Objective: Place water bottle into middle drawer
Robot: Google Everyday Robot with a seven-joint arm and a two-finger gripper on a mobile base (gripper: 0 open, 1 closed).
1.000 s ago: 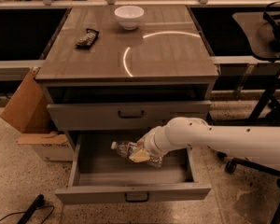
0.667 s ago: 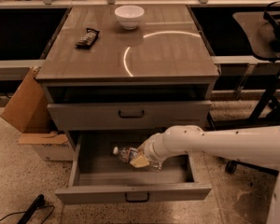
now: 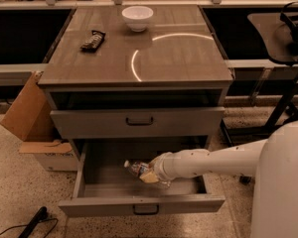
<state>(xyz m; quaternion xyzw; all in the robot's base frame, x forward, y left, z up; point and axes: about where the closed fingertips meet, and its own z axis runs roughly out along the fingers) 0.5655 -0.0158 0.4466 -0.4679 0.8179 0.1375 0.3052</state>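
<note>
On the cabinet top you have a white bowl near the back edge and a dark snack wrapper to its left and nearer you, well apart. The upper drawer front is shut. To the cabinet's left you'll see a cardboard flap leaning over a box, and a black cable on the speckled floor.
</note>
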